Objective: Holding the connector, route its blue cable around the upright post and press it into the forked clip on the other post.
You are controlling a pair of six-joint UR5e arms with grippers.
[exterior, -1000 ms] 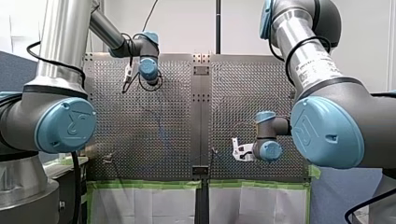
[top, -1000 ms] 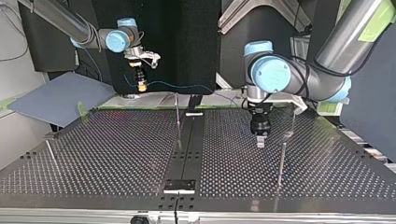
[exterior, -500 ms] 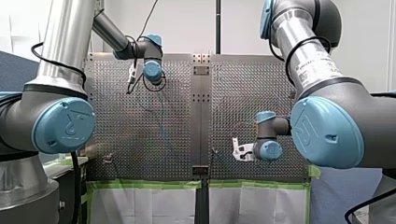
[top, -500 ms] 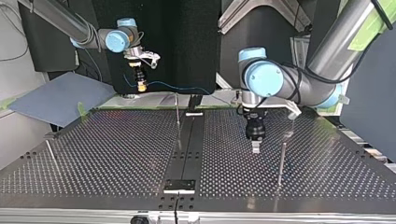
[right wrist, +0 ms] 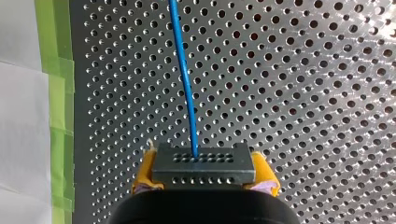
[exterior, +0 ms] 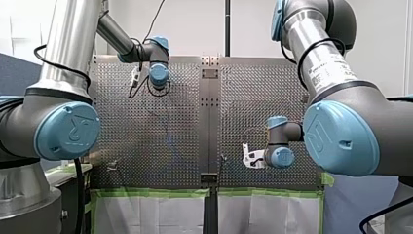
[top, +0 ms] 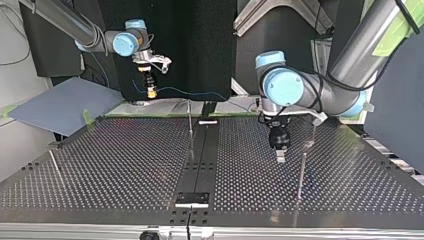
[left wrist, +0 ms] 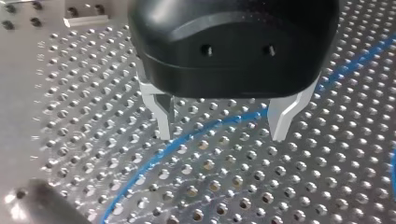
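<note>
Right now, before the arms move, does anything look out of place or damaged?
Nothing stands out. The connector sits square between my right gripper's yellow pads, the cable leaves it without a kink, and my left gripper hangs open over the cable's loose curve on the table.

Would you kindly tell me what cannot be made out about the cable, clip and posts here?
Forked clip: top view, the posts are too small to show which carries it.
Blue cable: front view, too faint against the table to trace.
Dark shape beyond the fingers of my left gripper: left wrist view, blurred and cut off by the edge.
</note>
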